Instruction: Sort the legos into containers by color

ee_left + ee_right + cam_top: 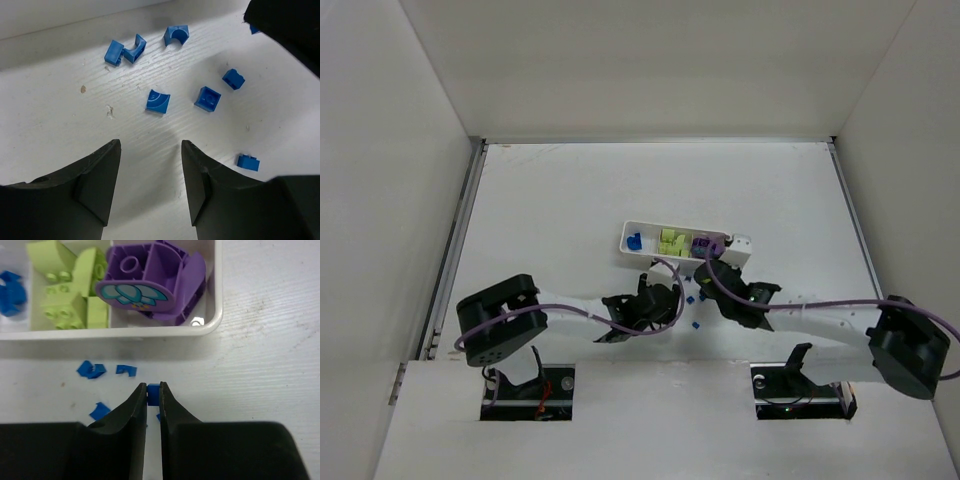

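Note:
The white three-compartment tray lies mid-table. It holds blue pieces on the left, lime-green blocks in the middle and a purple block on the right. In the right wrist view the tray rim, green blocks and purple block show. My right gripper is shut on a tiny blue cube, just in front of the tray. My left gripper is open and empty over the table, with several blue cubes ahead of it.
Loose blue pieces lie between the two grippers, in front of the tray. More blue pieces lie left of my right fingers. The right arm's dark body fills the upper right of the left wrist view. White walls enclose the table.

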You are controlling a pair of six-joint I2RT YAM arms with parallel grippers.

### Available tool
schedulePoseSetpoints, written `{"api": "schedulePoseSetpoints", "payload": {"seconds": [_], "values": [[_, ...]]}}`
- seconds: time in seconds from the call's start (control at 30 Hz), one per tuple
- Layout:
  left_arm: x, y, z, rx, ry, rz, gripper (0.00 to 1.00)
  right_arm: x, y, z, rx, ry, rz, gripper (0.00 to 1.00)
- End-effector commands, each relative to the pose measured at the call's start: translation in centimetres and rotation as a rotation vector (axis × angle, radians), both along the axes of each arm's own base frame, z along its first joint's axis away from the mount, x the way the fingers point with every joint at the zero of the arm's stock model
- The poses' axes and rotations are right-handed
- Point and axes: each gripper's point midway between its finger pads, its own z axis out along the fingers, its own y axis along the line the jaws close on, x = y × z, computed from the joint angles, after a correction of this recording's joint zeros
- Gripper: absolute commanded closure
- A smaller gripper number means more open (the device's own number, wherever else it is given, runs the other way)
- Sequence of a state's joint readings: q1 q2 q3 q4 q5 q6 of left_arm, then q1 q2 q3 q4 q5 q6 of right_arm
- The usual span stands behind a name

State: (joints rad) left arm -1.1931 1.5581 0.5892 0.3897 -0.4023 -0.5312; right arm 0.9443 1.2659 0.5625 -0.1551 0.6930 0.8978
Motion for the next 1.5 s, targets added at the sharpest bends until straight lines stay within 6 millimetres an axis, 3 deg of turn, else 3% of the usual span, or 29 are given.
{"api": "schedulePoseSetpoints", "payload": {"seconds": [0.0, 0.3, 0.5, 0.63, 0.83, 0.93, 1.07, 1.17, 1.33, 1.47], "values": [[1.0, -2.0, 1.8, -0.058, -0.041, 0.016, 0.52, 0.0, 1.2, 2.4, 0.088, -0.066, 0.056, 0.85], [2.1, -2.0, -0.2, 0.029, -0.040, 0.054, 0.59, 0.2, 1.9, 3.6, 0.130, -0.106, 0.090, 0.84], [2.6, -1.7, -0.6, 0.086, -0.066, 0.078, 0.63, 0.3, 2.4, 3.2, 0.137, -0.107, 0.114, 0.84], [2.6, -1.8, -1.0, 0.097, -0.060, 0.073, 0.71, 0.3, 2.4, 3.0, 0.145, -0.108, 0.115, 0.84], [2.5, -1.5, -0.4, 0.095, -0.068, 0.072, 0.82, 0.6, 2.2, 2.5, 0.142, -0.103, 0.109, 0.84], [2.4, -0.5, 0.9, 0.076, -0.085, 0.084, 0.83, 1.0, 3.0, 3.9, 0.149, -0.125, 0.136, 0.83], [2.8, 1.8, 3.4, -0.002, -0.104, 0.135, 0.83, 2.2, 5.3, 6.5, 0.168, -0.159, 0.187, 0.83], [3.3, 4.0, 4.9, -0.068, -0.109, 0.195, 0.83, 3.4, 8.6, 7.7, 0.207, -0.175, 0.256, 0.83], [4.4, 8.5, 7.0, -0.168, -0.109, 0.315, 0.82, 5.8, 14.3, 8.0, 0.235, -0.164, 0.343, 0.83], [5.1, 11.4, 8.1, -0.206, -0.121, 0.380, 0.82, 8.1, 17.0, 7.5, 0.188, -0.163, 0.373, 0.82]]}}
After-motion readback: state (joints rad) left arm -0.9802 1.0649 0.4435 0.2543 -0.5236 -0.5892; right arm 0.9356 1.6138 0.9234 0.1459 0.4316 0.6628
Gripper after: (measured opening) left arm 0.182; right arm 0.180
